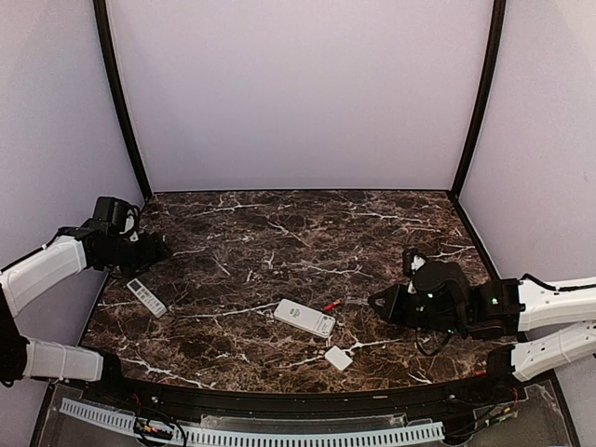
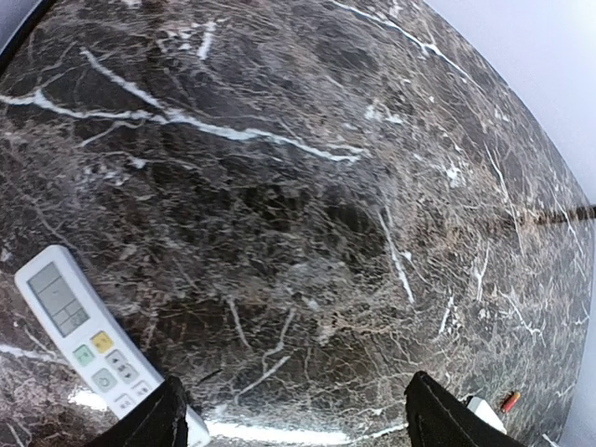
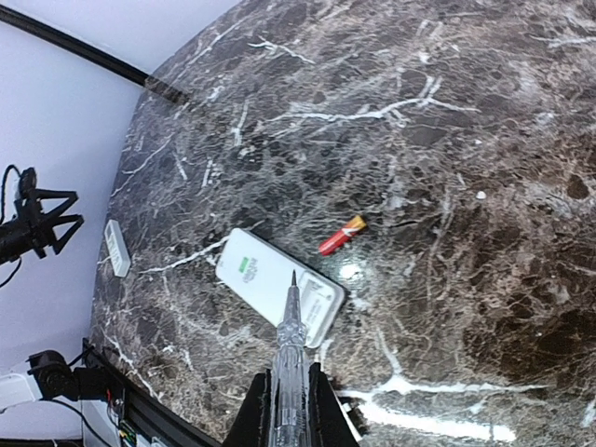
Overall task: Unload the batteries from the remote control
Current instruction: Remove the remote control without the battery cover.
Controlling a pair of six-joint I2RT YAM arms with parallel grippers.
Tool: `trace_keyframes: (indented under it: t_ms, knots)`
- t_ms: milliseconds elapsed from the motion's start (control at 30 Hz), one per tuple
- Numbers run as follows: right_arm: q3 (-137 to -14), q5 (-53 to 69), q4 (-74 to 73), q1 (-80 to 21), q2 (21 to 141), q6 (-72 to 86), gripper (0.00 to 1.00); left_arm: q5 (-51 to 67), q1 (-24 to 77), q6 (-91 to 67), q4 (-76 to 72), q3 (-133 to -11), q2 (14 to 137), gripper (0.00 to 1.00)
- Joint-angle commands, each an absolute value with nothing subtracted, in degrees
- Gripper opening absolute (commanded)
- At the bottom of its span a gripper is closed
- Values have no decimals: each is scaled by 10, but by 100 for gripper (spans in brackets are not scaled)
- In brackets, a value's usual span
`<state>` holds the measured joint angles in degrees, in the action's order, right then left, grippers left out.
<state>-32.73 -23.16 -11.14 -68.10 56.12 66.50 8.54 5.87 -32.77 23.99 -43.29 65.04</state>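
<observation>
Right gripper [image 3: 291, 289] pressed together, left gripper [image 2: 296, 410] spread; slim red battery [image 3: 341, 237], gold-tipped, near the white remote [image 3: 253, 268].

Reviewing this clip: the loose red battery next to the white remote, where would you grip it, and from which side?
Probably mid-barrel, from straight above, closing across its slim width. The red battery lies flat on the table, apart from the white remote, so both its long sides are free. The right gripper is nearer but shut.
</observation>
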Motion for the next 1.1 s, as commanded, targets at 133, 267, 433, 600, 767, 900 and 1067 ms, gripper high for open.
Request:
trace_keyframes:
  t_ms: [133,267,433,600,767,900,1067]
  knots:
    - [-262,-169,-38,-609,578,677,0,128,-33,-325,258,-373,619,81]
    - [-228,-125,33,-590,589,669,0,138,-38,-334,244,-359,606,81]
    - [-241,-107,71,-589,642,663,0,141,-38,-335,244,-358,606,81]
    - [-227,-96,123,-589,692,691,0,147,-39,-334,246,-359,602,81]
    - [-220,-94,129,-589,716,718,15,147,-39,-335,244,-357,596,81]
    - [-219,-104,101,-589,716,735,37,150,-39,-342,242,-349,602,81]
    - [-224,-117,70,-589,702,733,51,151,-39,-350,232,-337,591,80]
